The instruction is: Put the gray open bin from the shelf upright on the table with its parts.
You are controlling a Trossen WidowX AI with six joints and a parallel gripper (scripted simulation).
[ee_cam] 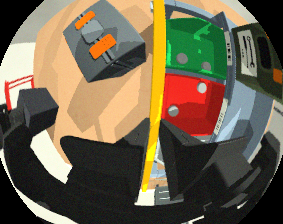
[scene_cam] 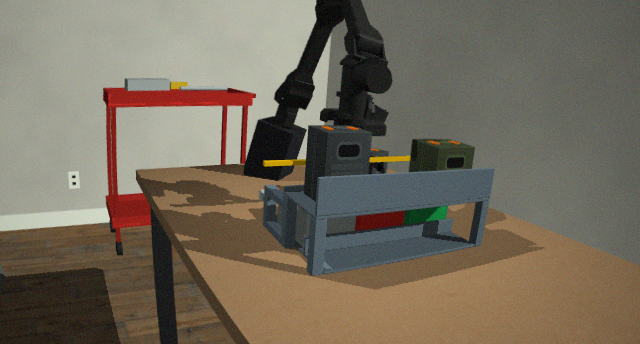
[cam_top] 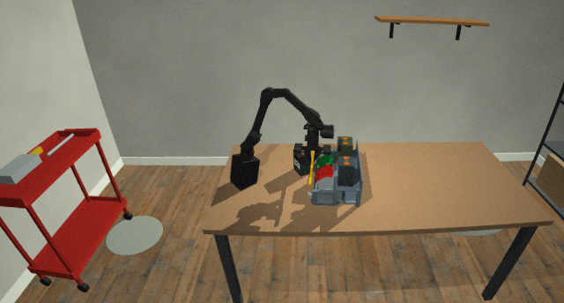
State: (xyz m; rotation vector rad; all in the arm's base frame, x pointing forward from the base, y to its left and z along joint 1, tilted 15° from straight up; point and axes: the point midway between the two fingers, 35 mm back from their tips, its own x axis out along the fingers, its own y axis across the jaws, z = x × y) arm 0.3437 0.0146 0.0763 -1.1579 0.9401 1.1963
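Observation:
A blue-grey shelf rack (cam_top: 339, 180) stands on the table. Its lower level holds a row of open bins: a gray bin (cam_top: 327, 187) at the near end, a red bin (cam_top: 326, 173) and a green bin (cam_top: 327, 159). The gray bin also shows in the exterior view (scene_cam: 341, 226); in the wrist view I see only the red bin (ee_cam: 192, 103) and the green bin (ee_cam: 192, 46), with small parts in them. A thin yellow rod (cam_top: 310, 168) runs along the rack's left side. My gripper (ee_cam: 153, 122) is shut on this rod (ee_cam: 154, 63), beside the bins.
A dark gray box (scene_cam: 337, 156) and an olive box (scene_cam: 442, 155) sit on the rack's top. A gray box with orange tabs (cam_top: 301, 159) stands on the table left of the rack. The arm's base (cam_top: 244, 171) is further left. A red cart (cam_top: 53, 197) stands off the table.

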